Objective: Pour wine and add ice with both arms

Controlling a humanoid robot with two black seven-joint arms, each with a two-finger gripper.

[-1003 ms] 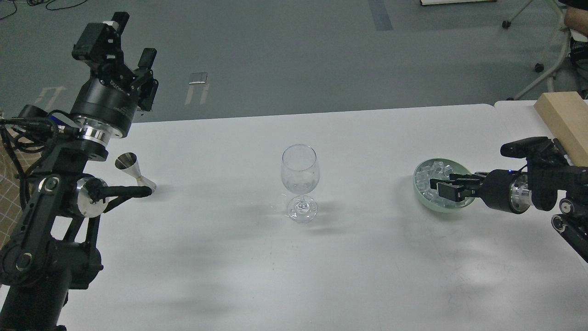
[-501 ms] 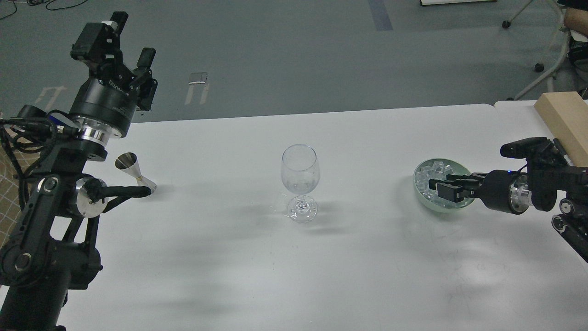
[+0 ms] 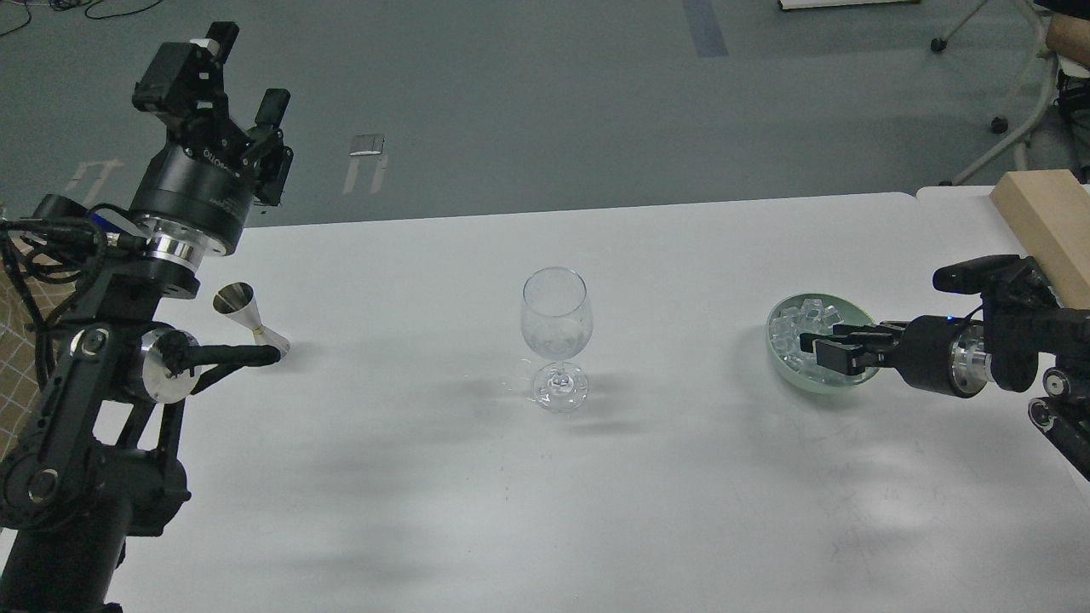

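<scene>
A clear stemmed wine glass (image 3: 556, 323) stands upright at the middle of the white table (image 3: 681, 477) and looks empty. No wine shows anywhere in view. Ice (image 3: 799, 318) lies as small clear cubes in a pale green bowl (image 3: 773, 344) at the right. My right gripper (image 3: 819, 347) reaches in slanting down from the right, its fingertips among the cubes; the fingers are dark and close together, so any cube between them is hidden. My left gripper (image 3: 244, 78) is raised high at the far left, open and empty. Below it a small metal jigger (image 3: 248, 317) stands upright on the table.
A pale wooden block (image 3: 1049, 228) lies at the table's right end, just behind my right arm. The table's far edge runs behind the glass, with grey floor and chair legs (image 3: 1005, 128) beyond it.
My right gripper has stayed in place over the bowl. The left arm, glass and jigger have stayed put.
</scene>
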